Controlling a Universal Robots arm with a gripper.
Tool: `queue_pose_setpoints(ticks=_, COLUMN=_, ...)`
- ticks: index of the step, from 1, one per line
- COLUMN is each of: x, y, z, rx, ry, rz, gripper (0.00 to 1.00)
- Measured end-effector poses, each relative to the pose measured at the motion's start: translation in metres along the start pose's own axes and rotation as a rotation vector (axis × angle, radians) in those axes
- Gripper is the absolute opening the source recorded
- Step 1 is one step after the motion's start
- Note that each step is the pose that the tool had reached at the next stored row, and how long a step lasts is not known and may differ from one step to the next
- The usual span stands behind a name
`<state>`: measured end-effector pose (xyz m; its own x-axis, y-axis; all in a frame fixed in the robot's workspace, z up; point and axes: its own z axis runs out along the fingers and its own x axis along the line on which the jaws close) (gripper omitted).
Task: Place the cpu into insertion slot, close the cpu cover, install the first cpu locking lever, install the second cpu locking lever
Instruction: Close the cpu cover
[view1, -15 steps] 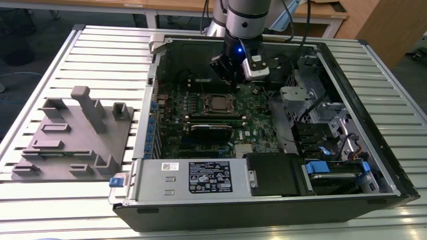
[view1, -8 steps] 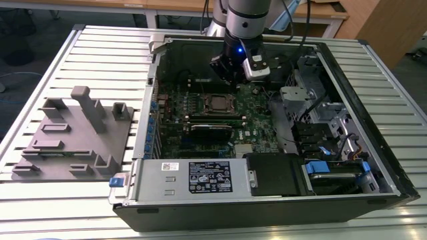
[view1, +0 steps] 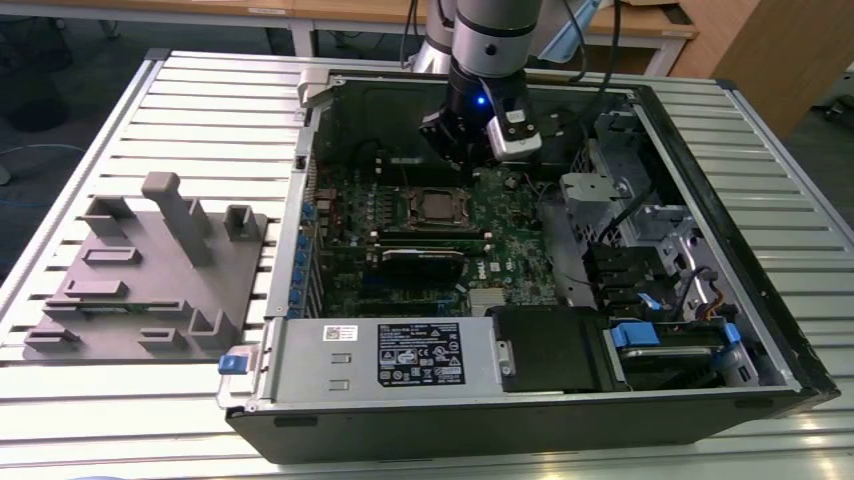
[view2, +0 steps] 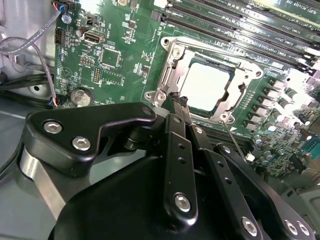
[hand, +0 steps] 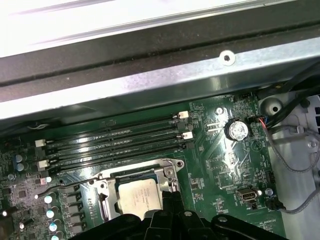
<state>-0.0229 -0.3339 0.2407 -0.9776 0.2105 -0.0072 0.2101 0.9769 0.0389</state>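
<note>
The cpu (view2: 207, 85) lies flat in the insertion slot (view1: 434, 207), its silver top bright in both wrist views (hand: 137, 195). The cpu cover (view2: 235, 95) is down around the chip, its metal frame (hand: 165, 172) bordering it. A thin wire locking lever (hand: 65, 184) juts out from one side of the socket, seen as a slim rod (view2: 235, 145) in the second wrist view. My gripper (view2: 177, 102) is shut with nothing held, its black fingertips (hand: 172, 197) at one corner of the socket frame. In the exterior view the gripper (view1: 463, 165) hangs just behind the socket.
Long black memory slots (hand: 115, 140) run beside the socket. A coin battery (hand: 236, 130) and loose cables (view2: 30, 50) lie near the case wall (hand: 150, 75). A black card (view1: 420, 258) and the power supply (view1: 414, 355) sit nearer the front. A grey fixture (view1: 147, 280) stands at the exterior view's left.
</note>
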Motion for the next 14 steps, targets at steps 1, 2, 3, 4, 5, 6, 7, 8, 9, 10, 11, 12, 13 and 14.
queue_pose_setpoints(ticks=1, x=0.0000, y=0.0000, z=0.0000, rx=0.0001, ry=0.0002, rz=-0.003, gripper=0.10)
queue_pose_setpoints(ticks=2, x=0.0000, y=0.0000, z=0.0000, rx=0.0000, ry=0.0002, rz=-0.005, gripper=0.10)
queue_pose_setpoints(ticks=3, x=0.0000, y=0.0000, z=0.0000, rx=0.0000, ry=0.0004, rz=-0.008, gripper=0.10)
queue_pose_setpoints(ticks=4, x=0.0000, y=0.0000, z=0.0000, rx=0.0000, ry=0.0004, rz=-0.010, gripper=0.10)
queue_pose_setpoints(ticks=5, x=0.0000, y=0.0000, z=0.0000, rx=0.0000, ry=0.0005, rz=-0.013, gripper=0.10)
queue_pose_setpoints(ticks=6, x=0.0000, y=0.0000, z=0.0000, rx=0.0000, ry=0.0006, rz=-0.015, gripper=0.10)
queue_pose_setpoints(ticks=7, x=0.0000, y=0.0000, z=0.0000, rx=0.0000, ry=0.0007, rz=-0.018, gripper=0.10)
queue_pose_setpoints(ticks=8, x=0.0000, y=0.0000, z=0.0001, rx=-0.0001, ry=0.0008, rz=-0.020, gripper=0.10)
queue_pose_setpoints(ticks=9, x=0.0000, y=0.0000, z=0.0001, rx=-0.0001, ry=0.0009, rz=-0.023, gripper=0.10)
queue_pose_setpoints(ticks=10, x=0.0000, y=0.0000, z=0.0001, rx=-0.0001, ry=0.0010, rz=-0.025, gripper=0.10)
queue_pose_setpoints(ticks=11, x=0.0000, y=0.0000, z=0.0001, rx=-0.0001, ry=0.0011, rz=-0.028, gripper=0.10)
queue_pose_setpoints(ticks=12, x=0.0000, y=0.0000, z=0.0001, rx=-0.0002, ry=0.0012, rz=-0.030, gripper=0.10)
queue_pose_setpoints(ticks=13, x=0.0000, y=0.0000, z=0.0001, rx=-0.0002, ry=0.0013, rz=-0.033, gripper=0.10)
queue_pose_setpoints(ticks=14, x=0.0001, y=0.0000, z=0.0001, rx=-0.0002, ry=0.0014, rz=-0.035, gripper=0.10)
